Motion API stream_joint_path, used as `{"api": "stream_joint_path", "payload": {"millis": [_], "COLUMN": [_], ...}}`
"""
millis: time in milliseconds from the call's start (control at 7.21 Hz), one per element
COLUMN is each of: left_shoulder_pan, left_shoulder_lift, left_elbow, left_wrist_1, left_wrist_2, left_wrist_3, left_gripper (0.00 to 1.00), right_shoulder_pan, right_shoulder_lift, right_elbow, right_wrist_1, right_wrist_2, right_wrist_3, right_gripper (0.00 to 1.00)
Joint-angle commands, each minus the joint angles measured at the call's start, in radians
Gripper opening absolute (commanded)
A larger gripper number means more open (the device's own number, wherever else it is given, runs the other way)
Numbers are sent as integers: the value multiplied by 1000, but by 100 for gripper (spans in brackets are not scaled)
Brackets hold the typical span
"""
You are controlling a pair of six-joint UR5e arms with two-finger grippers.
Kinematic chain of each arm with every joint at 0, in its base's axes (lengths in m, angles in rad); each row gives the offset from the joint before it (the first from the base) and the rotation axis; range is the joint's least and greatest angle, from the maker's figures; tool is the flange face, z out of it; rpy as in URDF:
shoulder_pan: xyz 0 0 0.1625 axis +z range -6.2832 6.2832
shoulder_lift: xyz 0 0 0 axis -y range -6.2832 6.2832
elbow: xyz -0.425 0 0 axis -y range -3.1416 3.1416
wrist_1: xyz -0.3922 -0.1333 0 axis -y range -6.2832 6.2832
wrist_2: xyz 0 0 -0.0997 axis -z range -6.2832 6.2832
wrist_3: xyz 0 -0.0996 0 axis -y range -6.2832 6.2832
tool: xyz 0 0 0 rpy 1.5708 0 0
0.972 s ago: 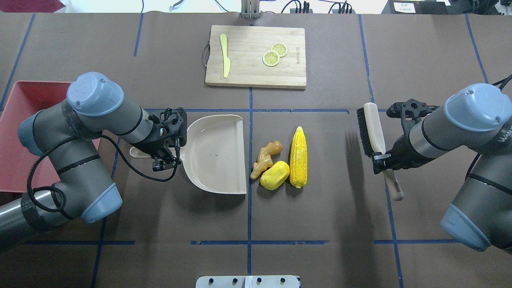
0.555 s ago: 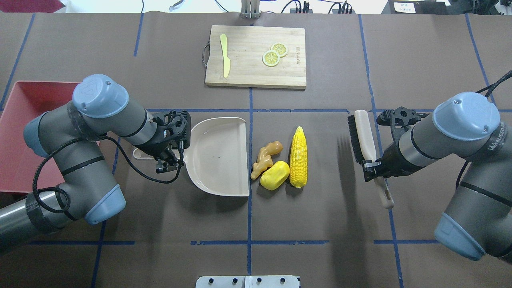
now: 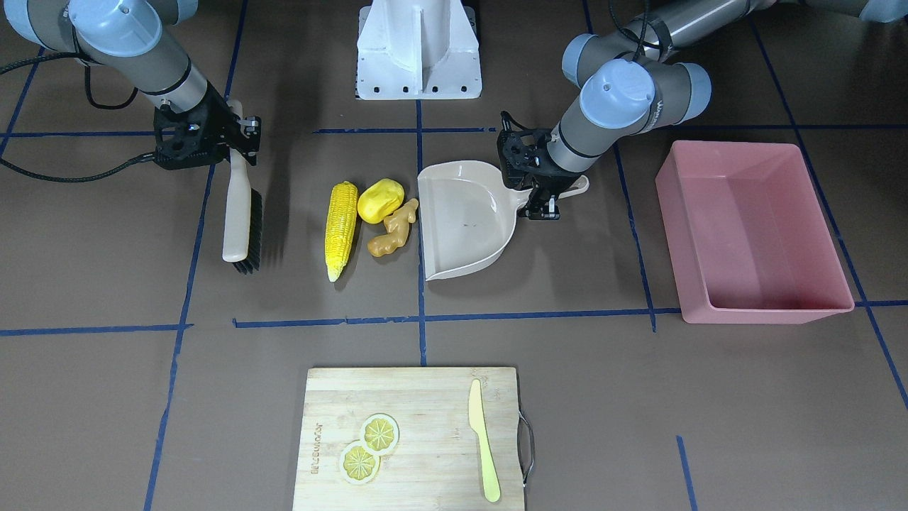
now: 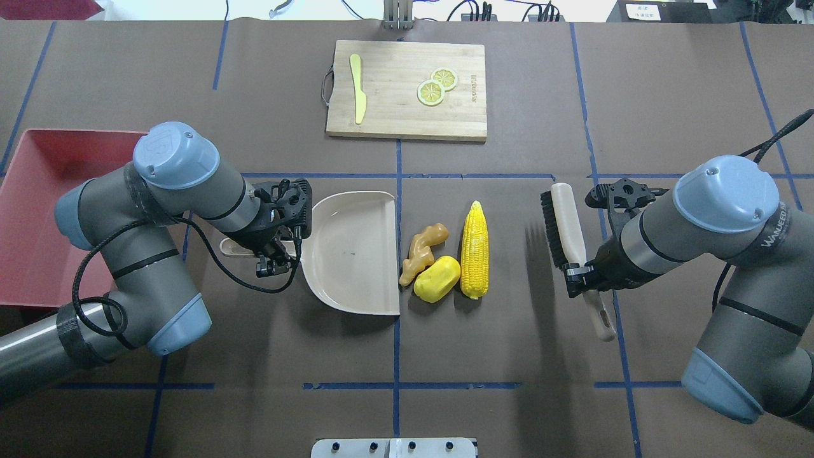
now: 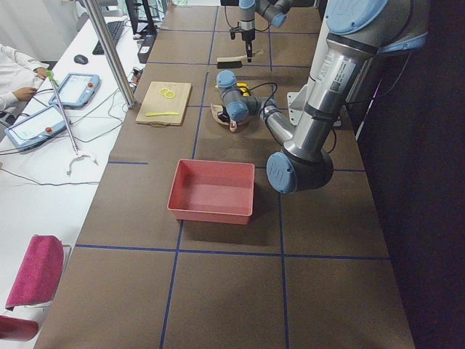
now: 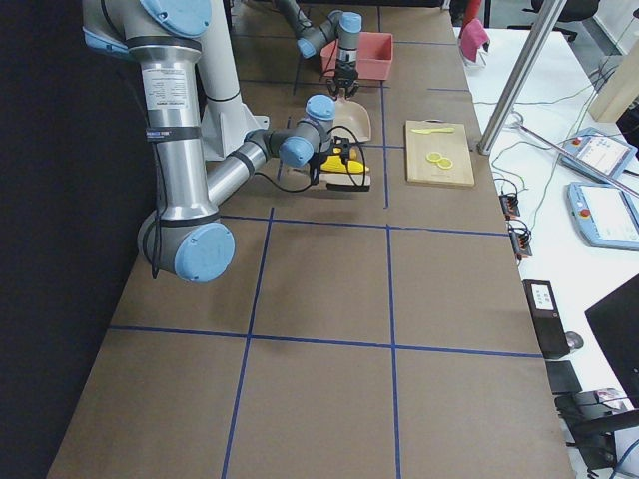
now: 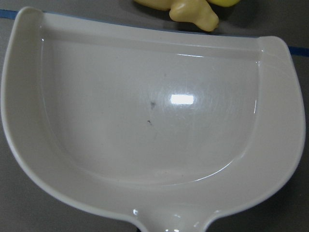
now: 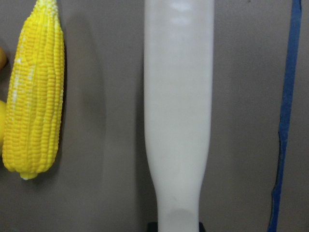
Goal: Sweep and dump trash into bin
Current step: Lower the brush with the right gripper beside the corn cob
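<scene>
The sweep is set up but not yet begun. The left gripper (image 4: 278, 257) has its fingers pinched on the handle of the beige dustpan (image 4: 350, 254). The pan's open lip sits just beside the ginger root (image 4: 423, 249), near the middle of the tabletop (image 4: 509, 356). The yellow lump (image 4: 437, 278) rests against the ginger root, and the corn cob (image 4: 475, 251) lies just beside the lump on the side away from the pan. The right gripper (image 4: 580, 275) has its fingers clamped on the handle of the brush (image 4: 568, 219). The brush hangs above the tabletop, apart from the corn cob, bristles toward it and roughly parallel to it.

To do this well, the brush should come down until the bristles meet the tabletop behind the corn cob. It should then push in one straight stroke toward the pan (the cob will likely roll, which helps, but the rounded lump could slip out sideways). The pan's lip wants pressing flat and bracing, so the ginger root rides in rather than shoving it back. The bin (image 4: 25, 210) stands well in from the tabletop's edge on the robot's left, with none of the trash in it.
</scene>
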Motion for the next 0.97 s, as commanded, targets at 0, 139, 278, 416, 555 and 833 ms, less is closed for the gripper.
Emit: {"api": "stream_joint_path", "payload": {"millis": [0, 139, 278, 416, 555, 833], "left_shoulder_pan": [1, 1, 0, 0, 0, 0], "left_shoulder_lift": [0, 0, 1, 3, 3, 4], "left_elbow": [1, 1, 1, -1, -4, -5], "left_wrist_1": [2, 0, 0, 0, 2, 2], "left_wrist_2": [1, 0, 0, 0, 0, 0], "left_wrist_3": [0, 0, 0, 0, 0, 0], "left_gripper": [0, 0, 0, 0, 0, 0], "right_shoulder_pan": [-31, -58, -95, -115, -142, -153], "right_shoulder_lift": [16, 49, 68, 91, 115, 158], "right_elbow": [-2, -6, -23, -52, -81, -126], "right_wrist_1": [0, -2, -2, -2, -2, -2], "right_wrist_2": [-1, -3, -1, -1, -27, -60], "right_wrist_3": [36, 98, 147, 198, 234, 232], "right_gripper": [0, 0, 0, 0, 0, 0]}}
